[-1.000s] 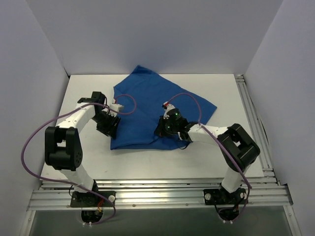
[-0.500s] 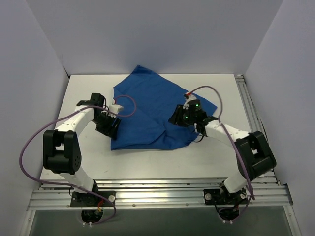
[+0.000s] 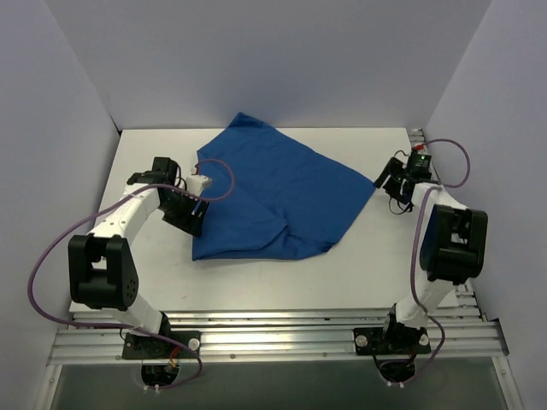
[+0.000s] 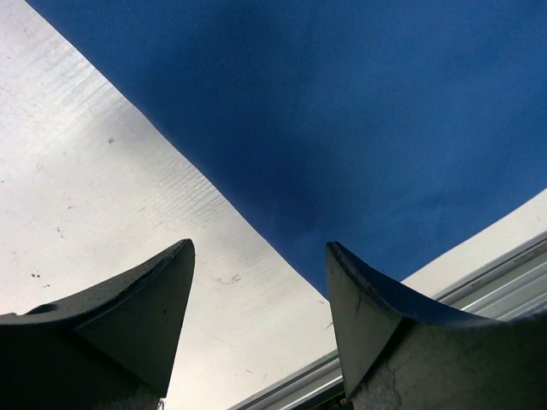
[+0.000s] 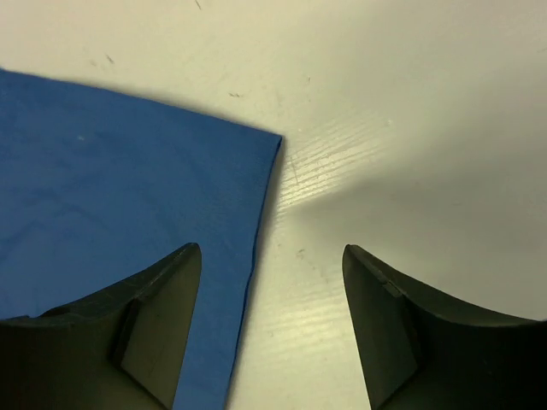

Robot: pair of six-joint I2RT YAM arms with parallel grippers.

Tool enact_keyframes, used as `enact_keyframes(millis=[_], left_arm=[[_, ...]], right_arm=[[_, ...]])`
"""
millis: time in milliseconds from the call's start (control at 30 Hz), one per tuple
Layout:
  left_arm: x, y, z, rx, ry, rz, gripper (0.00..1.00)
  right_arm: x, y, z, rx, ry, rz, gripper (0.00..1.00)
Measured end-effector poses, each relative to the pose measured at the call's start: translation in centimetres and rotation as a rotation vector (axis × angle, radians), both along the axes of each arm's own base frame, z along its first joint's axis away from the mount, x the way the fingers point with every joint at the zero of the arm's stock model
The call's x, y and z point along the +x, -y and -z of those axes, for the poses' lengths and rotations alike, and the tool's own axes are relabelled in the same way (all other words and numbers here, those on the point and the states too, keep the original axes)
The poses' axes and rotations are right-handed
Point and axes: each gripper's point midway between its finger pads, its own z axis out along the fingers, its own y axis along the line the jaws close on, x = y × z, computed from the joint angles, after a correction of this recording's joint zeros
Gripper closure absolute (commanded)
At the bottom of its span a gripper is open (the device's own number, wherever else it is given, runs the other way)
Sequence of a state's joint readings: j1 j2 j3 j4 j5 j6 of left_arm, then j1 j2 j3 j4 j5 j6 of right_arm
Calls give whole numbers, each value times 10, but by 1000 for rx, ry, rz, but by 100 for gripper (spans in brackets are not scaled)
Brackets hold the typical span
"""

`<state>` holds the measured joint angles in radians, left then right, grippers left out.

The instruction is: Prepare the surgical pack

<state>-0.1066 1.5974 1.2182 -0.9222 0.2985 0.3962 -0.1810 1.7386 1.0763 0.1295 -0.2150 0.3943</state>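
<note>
The surgical pack shows only as a royal-blue drape (image 3: 282, 184) spread flat on the white table, with a flap folded over at its front left. My left gripper (image 3: 191, 220) hovers at the drape's left edge. In the left wrist view it is the left gripper (image 4: 259, 245), open over bare table, with the drape (image 4: 359, 102) just ahead and nothing between the fingers. My right gripper (image 3: 391, 181) sits just beyond the drape's right corner. In its own view the right gripper (image 5: 272, 248) is open and straddles the edge of the drape (image 5: 120, 171) without holding it.
An aluminium rail (image 3: 446, 226) runs along the table's right side, close to my right arm. Another rail (image 3: 273, 337) lies along the near edge by the arm bases, and the rail (image 4: 479, 282) also shows in the left wrist view. White walls enclose the table.
My right gripper left the middle of the drape, swung right to its corner and opened. The left gripper opened a little wider and barely shifted.
</note>
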Motion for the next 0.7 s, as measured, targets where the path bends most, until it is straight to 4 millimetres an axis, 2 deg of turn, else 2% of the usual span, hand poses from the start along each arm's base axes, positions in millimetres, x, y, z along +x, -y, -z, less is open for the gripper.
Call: enact_keyframes(millis=[100,133,200,300,500,600,700], left_arm=[[2,-1,7,3,-20,-13,28],[2,-1,9,3,-26,-16,28],[4,-1,10,4,-30,-23,28],[5,-1,10,4,-27,-26,28],[11,-1,10,4,-24,-29,29],[12,-2,12,5,-29,-32,28],[12,-2,12,4,-29,-34,29]], right_arm=[[2,-10,44,49,-93,-43,36],[3,-14,53,59,-103,-60,37],[18,-17,41,63,-52,-79,39],[20,-31,52,92,-61,-118,43],[37,-51,50,172,18,-161,49],[42,-55,50,208,43,-159,61],[42,-61,54,250,49,-160,86]])
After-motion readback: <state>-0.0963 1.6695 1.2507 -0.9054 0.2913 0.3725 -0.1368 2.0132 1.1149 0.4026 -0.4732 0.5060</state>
